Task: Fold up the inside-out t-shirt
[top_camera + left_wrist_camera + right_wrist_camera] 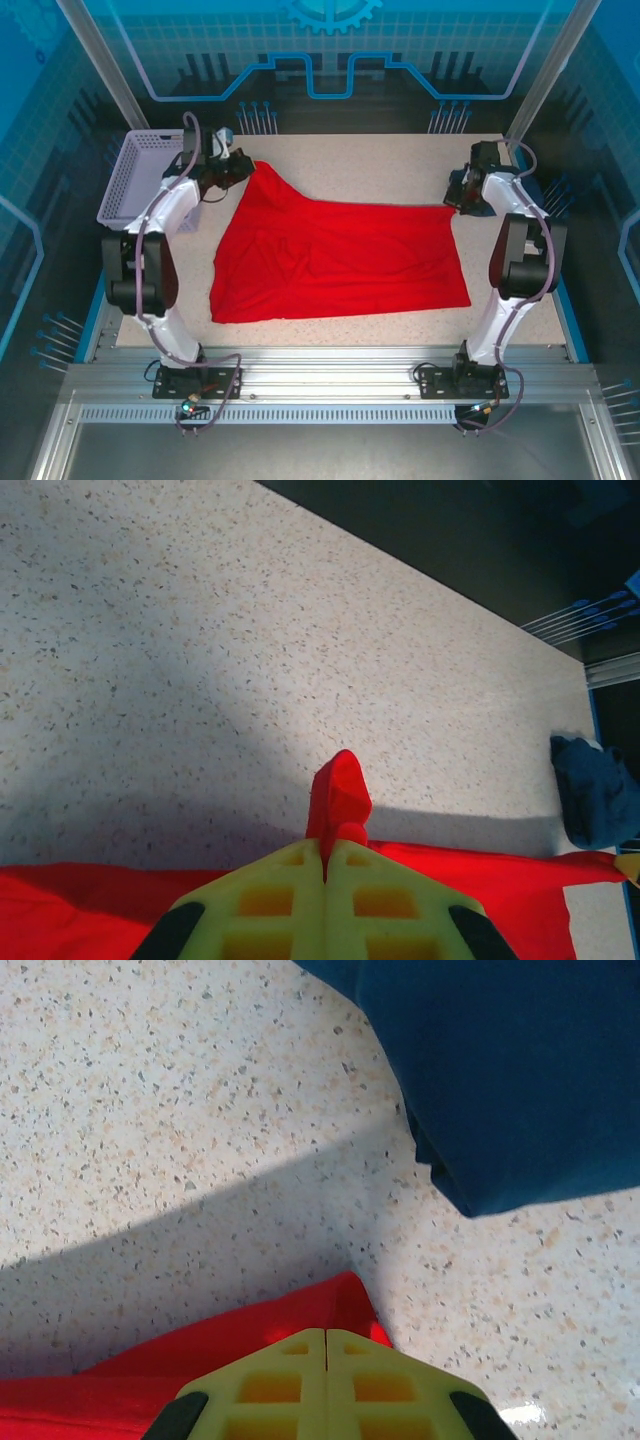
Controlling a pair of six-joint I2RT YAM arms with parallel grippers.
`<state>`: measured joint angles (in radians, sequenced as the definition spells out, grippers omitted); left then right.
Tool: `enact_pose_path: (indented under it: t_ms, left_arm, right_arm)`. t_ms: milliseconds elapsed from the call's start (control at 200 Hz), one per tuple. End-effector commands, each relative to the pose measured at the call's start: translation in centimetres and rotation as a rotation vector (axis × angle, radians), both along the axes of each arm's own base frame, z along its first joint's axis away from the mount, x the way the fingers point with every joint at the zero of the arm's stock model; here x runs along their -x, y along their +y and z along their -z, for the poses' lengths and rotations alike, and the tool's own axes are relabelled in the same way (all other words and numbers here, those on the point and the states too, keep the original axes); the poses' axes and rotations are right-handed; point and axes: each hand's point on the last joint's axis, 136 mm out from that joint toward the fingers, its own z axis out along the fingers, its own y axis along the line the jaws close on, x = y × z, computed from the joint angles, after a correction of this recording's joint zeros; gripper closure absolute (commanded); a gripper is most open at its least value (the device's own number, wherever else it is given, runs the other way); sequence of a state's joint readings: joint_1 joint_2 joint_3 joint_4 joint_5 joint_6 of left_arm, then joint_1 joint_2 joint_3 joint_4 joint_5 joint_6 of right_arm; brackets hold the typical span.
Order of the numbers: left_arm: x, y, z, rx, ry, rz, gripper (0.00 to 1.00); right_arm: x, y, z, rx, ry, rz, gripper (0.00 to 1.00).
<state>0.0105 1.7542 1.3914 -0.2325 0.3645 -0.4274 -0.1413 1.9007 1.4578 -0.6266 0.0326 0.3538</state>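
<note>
Top external view has the inside-out t-shirt (340,260) spread open on the table (400,160), no fold made yet, with my left pincer (243,168) and right pincer (458,197) each clenched on a far corner.

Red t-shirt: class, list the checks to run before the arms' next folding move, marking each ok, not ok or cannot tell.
1. Left gripper shut on a corner of the t-shirt: ok.
2. Right gripper shut on the other far corner: ok.
3. Whole t-shirt lying flat: not ok, creased.
4. Blue garment apart from the t-shirt: ok.
5. Which face is up: cannot tell.
</note>
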Motion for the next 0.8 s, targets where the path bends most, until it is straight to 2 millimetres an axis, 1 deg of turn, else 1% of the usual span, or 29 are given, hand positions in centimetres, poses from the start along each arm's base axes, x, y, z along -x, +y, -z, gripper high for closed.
enact_pose_path:
  t_ms: [0,95,180,385,585,790]
  left_arm:
    - [2.0,0.1,-1.9,0.027,-0.044,-0.006,1.0]
    - [4.2,0.1,-2.3,0.034,-0.046,-0.018,1.0]
    - [6.1,0.1,-3.2,0.033,-0.059,-0.019,1.0]
    - [10.5,0.5,-3.1,0.026,-0.045,-0.055,1.0]
    - [14.0,0.6,-2.1,0.029,-0.007,-0.077,1.0]
    - [16.6,0.9,-0.5,0.023,0.041,-0.097,1.0]
  right_arm:
    - [1.1,-0.6,-0.9,-0.007,-0.015,0.005,1.0]
    - [1.9,-0.6,-1.1,-0.004,-0.014,0.006,1.0]
    - [2.6,-0.4,-1.3,-0.009,-0.012,0.007,1.0]
    - [4.7,-0.1,-1.1,-0.013,0.006,0.015,1.0]
    - [6.5,0.0,-0.2,-0.004,0.037,0.018,1.0]
    - [7.8,0.2,0.5,-0.004,0.063,0.019,1.0]
